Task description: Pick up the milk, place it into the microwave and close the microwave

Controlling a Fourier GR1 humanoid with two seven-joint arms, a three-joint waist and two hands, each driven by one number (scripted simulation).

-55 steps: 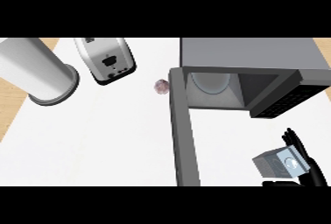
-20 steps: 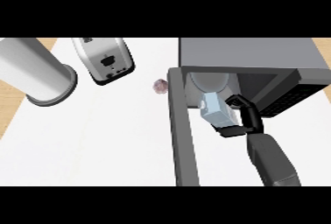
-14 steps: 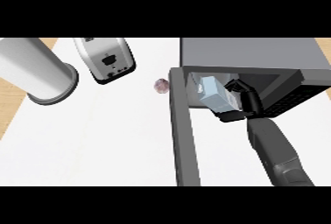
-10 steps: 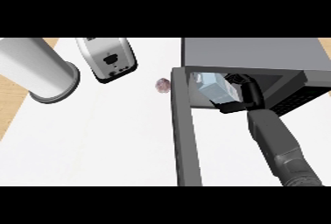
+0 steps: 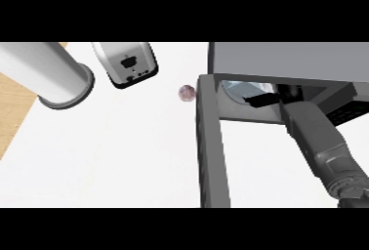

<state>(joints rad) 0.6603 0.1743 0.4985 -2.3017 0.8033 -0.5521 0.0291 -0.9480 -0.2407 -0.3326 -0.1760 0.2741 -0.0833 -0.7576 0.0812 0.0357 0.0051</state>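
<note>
On the white counter (image 5: 108, 156), the right hand (image 5: 277, 96) reaches inside the microwave (image 5: 288, 61), fingers' state unclear, pale milk (image 5: 241, 88) barely showing.

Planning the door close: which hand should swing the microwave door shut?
Probably the left: the door must be pushed from its left side, and the right forearm reaches into the microwave, in the door's way. The left hand shows nowhere, though, so it would have further to come.

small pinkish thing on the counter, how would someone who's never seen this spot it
Find the dark grey microwave at the right, its door swung open toward the viewer. Just left of the door's hinge end, on the white counter, lies the small pinkish object: rounded, far smaller than the toaster nearby.
</note>
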